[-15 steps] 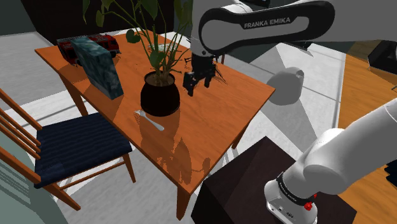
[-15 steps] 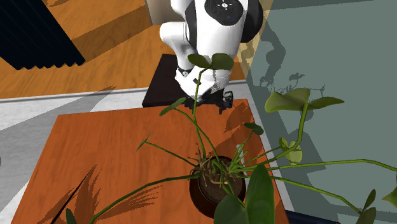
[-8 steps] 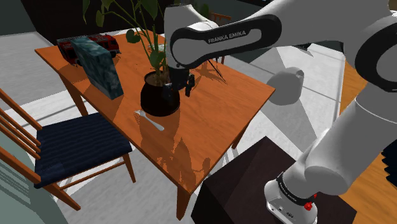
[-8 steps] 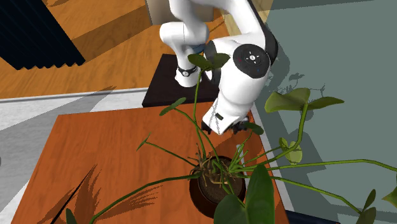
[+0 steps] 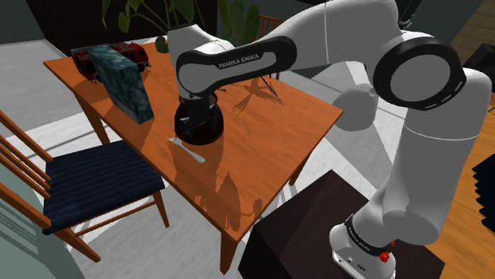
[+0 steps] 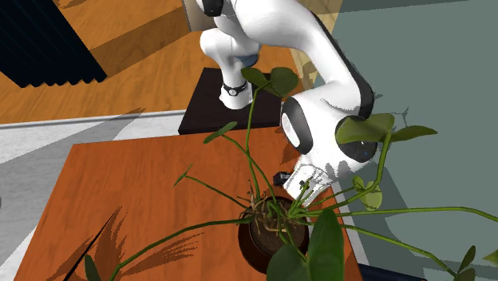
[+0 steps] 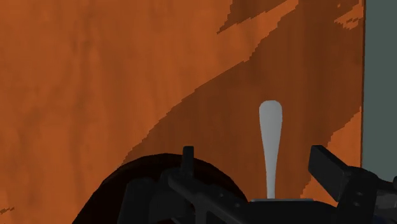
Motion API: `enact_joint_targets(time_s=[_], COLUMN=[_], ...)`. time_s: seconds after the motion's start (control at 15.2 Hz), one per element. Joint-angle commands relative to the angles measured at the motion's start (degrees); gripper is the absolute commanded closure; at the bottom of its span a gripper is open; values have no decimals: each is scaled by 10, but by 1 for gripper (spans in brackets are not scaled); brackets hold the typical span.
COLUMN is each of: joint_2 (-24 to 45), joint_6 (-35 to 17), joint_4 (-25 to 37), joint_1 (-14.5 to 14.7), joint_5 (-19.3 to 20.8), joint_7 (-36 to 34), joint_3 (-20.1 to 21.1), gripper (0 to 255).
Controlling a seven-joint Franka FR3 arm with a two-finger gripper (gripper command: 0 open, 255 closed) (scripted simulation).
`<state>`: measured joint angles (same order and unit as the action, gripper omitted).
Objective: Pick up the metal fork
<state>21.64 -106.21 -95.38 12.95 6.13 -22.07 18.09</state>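
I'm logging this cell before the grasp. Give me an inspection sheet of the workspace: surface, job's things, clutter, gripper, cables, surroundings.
Surface: orange wooden table, with leaf shadows on it.
Job's things: fork lying flat beside the pot, towards the chair-side edge.
Clutter: black plant pot; blue-green box; red toy behind the box.
Gripper: gripper open, with the fork's handle below its fingers and not touched.
Cables: nothing seen.
Surroundings: chair with a dark cushion at the table; dark stand under the arm.
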Motion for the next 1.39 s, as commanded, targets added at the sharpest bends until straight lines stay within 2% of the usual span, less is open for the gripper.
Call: enact_joint_targets(time_s=[0.0, 0.13, 0.73, 0.79, 0.99, 1.32], joint_2=[56, 99, 125, 130, 107, 108], joint_6=[-42, -33, -77, -84, -76, -75], joint_4=[43, 89, 66, 65, 51, 52], joint_1=[13, 25, 15, 13, 11, 12], joint_5=[8, 16, 34, 35, 29, 29], joint_7=[-8, -15, -24, -22, -23, -24], joint_3=[1, 2, 13, 11, 16, 16], gripper=[0, 0, 0, 255, 255, 255])
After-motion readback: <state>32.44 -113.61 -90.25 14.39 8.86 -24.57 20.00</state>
